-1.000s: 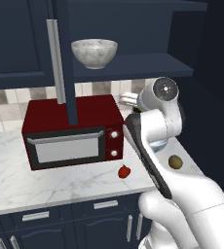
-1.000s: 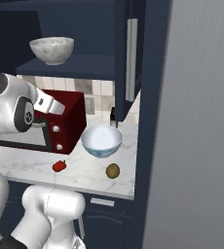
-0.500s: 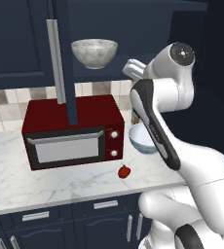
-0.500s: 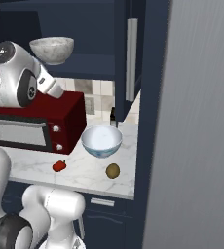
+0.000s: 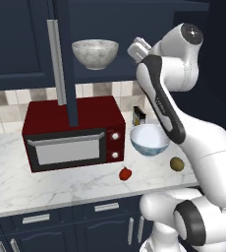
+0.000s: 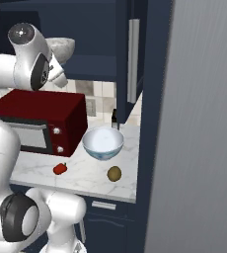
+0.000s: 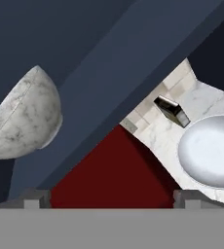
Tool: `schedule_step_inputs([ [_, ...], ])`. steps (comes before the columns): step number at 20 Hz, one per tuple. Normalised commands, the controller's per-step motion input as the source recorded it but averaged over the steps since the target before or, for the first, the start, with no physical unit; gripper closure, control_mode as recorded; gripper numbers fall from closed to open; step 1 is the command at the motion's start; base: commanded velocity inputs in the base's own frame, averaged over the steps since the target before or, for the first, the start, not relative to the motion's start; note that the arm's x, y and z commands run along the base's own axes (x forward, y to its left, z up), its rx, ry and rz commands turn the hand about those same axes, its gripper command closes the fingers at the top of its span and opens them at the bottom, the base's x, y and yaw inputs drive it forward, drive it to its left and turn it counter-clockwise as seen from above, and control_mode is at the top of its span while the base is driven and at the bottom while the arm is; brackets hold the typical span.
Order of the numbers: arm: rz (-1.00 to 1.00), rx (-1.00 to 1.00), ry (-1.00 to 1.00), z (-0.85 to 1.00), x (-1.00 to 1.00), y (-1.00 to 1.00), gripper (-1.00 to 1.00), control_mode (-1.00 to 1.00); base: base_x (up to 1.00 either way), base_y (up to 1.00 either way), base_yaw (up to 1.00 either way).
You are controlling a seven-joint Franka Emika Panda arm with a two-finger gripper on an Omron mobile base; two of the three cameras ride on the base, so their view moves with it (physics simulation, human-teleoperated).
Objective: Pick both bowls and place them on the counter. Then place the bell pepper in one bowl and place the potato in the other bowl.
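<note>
One of the two bowls is down: the blue-patterned white bowl (image 5: pixel 150 139) sits on the marble counter (image 5: pixel 46 184), well below the gripper and just beside the red microwave (image 5: pixel 70 133). The grey marbled bowl (image 5: pixel 95 53) is on the open cabinet shelf, level with the gripper (image 5: pixel 139 48) and a short way off from it toward the cabinet's upright handle (image 5: pixel 57 61); in the hand view it lies to one side of the line between the fingertips (image 7: pixel 36 197), not between them. Those tips stand wide apart with nothing in them. The bell pepper (image 5: pixel 126 173) and the potato (image 5: pixel 177 164) both lie loose on the counter far beneath the gripper, the pepper in front of the microwave, the potato near the counter's edge past the white bowl. By this reckoning, fetching the second bowl and loading both vegetables are left.
</note>
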Motion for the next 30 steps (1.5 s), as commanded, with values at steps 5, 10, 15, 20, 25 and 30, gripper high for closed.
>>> schedule_step_inputs([
  [5,-0.02,0.21,0.01,0.36,0.23,0.01,-1.0,-1.0,0.0,0.0,0.0],
  [10,0.0,0.09,0.04,0.07,0.27,0.03,-1.0,-1.0,0.0,0.0,0.0],
  [15,0.0,0.01,0.02,0.0,0.33,0.29,-1.0,-1.0,0.0,0.0,0.0],
  [20,-0.02,0.0,0.01,0.0,0.38,0.37,-1.0,-1.0,0.0,0.0,0.0],
  [25,-0.04,0.0,0.01,0.0,0.45,0.23,-1.0,-1.0,0.0,0.0,0.0],
  [30,-0.05,0.01,0.05,0.01,0.47,0.22,-1.0,-1.0,0.0,0.0,0.0],
])
